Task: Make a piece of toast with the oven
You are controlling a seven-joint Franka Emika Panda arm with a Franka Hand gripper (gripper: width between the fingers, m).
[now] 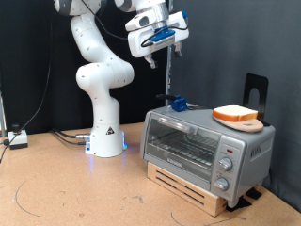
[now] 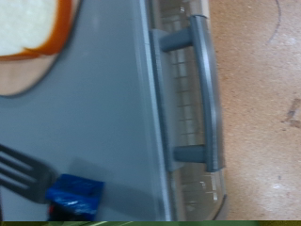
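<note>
On one oven [image 1: 202,141], one toast [image 1: 235,115].

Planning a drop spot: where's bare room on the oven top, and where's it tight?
The oven top is bare in the middle, between the blue object at the exterior view's left end and the round board carrying the toast at its right end. Both ends are crowded. The tool hangs high above the left end.
</note>
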